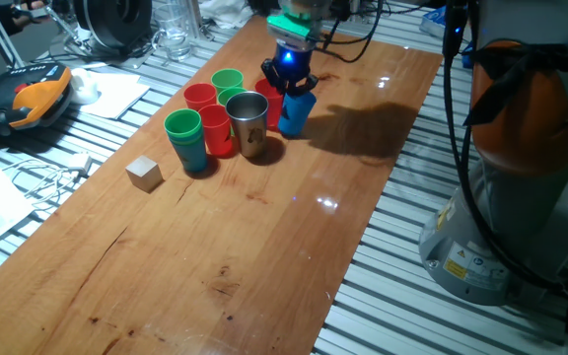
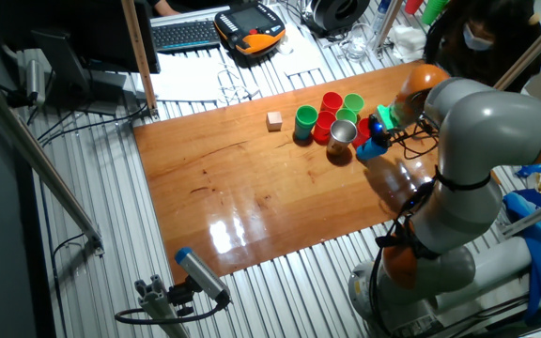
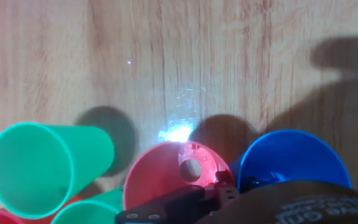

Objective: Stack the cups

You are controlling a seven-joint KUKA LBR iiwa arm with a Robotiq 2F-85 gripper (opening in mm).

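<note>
The wooden tabletop [image 1: 264, 247] ran diagonally through one fixed view, with the cups grouped in the upper centre of the frame. The steel cup [image 1: 249, 120] stood upright at the front of the group. Touching its left side was a red cup [image 1: 217, 128], and left of that a green cup [image 1: 183, 125] sat nested on a blue one [image 1: 195, 156]. Behind them stood another red cup [image 1: 200, 96] and two green cups [image 1: 228, 81], close together. A blue cup [image 1: 296, 111] stood at the right edge of the group, just beside the steel cup, with a red cup [image 1: 270, 99] partly hidden behind it.

The gripper [image 1: 291, 79] hung directly over the blue cup at the right edge, its blue light lit. The jaws were nearly shut, closing on the rim.

In the hand view, the blue cup [image 3: 291, 158] occupied the lower right of the frame, a red cup [image 3: 166, 177] the lower centre, and a green cup [image 3: 42, 168] the lower left, tilted toward the camera by perspective. Dark gripper hardware covered the bottom edge.

A small wooden cube [image 1: 144, 174] lay apart from the cups, toward the left edge of the tabletop. In the other fixed view, the arm [image 2: 477, 141] filled the right side, and the cup group [image 2: 336, 117] sat in the upper centre.
</note>
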